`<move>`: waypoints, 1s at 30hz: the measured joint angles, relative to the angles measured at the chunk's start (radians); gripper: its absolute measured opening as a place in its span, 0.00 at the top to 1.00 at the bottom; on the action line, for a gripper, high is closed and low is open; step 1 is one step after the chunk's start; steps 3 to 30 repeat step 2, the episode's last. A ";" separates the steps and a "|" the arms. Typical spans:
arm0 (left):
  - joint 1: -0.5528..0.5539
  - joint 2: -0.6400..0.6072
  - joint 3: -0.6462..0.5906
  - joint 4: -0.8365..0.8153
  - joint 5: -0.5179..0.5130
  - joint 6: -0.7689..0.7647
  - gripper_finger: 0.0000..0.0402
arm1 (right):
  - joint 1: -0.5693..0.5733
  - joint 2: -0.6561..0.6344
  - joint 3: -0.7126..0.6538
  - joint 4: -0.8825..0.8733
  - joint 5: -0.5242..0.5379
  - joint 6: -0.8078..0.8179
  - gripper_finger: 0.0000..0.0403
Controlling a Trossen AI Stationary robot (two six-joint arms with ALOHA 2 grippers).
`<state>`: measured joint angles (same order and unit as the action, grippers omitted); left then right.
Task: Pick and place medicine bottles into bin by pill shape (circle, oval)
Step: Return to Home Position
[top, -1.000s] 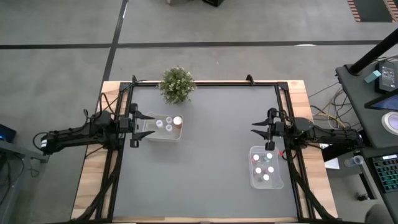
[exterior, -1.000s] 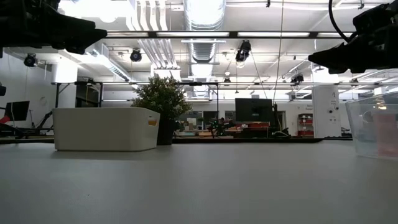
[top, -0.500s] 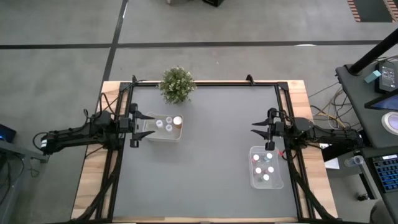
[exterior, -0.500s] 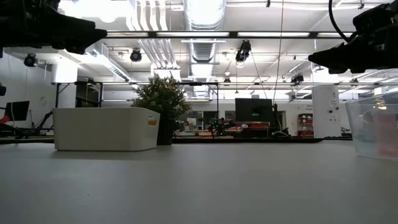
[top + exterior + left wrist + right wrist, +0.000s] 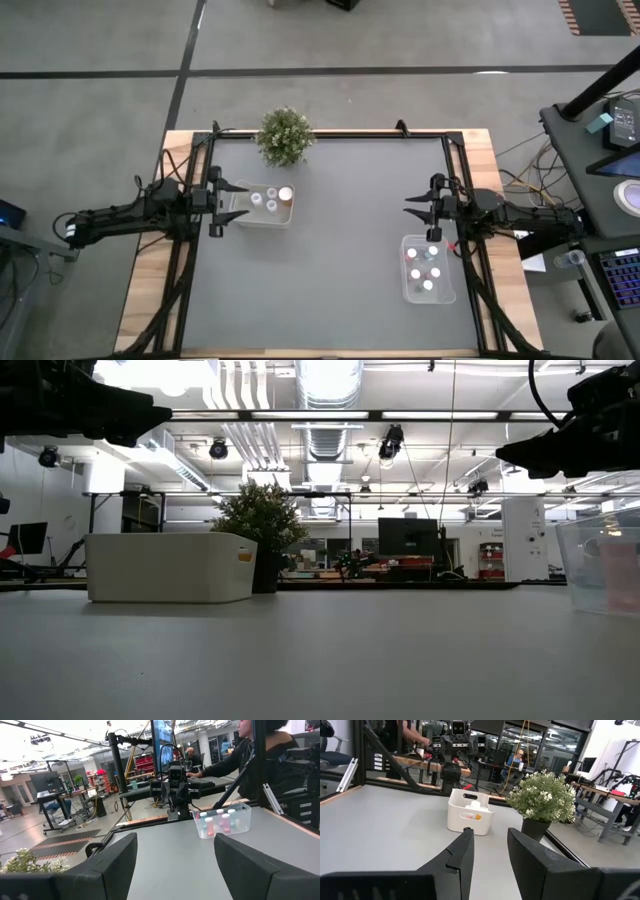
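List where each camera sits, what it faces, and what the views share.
High view: above the table, looking straight down; shows the left gripper at the white bin and the right gripper near the transparent bin.
Low view: at table height, looking level past the white bin to the plant; both grippers enter from above.
Left wrist view: faces the right arm and transparent bin; own open fingers show.
Right wrist view: faces the left arm, white bin, plant; own open fingers show.
Shared: the wrist views face each other across the table.
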<state>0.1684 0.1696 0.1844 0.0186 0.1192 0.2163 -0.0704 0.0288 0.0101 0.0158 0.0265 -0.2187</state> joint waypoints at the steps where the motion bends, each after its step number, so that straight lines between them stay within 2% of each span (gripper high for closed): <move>1: 0.000 0.000 0.000 0.000 0.000 0.000 0.39 | 0.000 0.000 0.000 0.000 0.000 0.000 0.73; 30: 0.000 0.000 0.000 0.000 0.000 0.000 0.39 | 0.000 0.000 0.000 0.000 0.000 0.000 0.73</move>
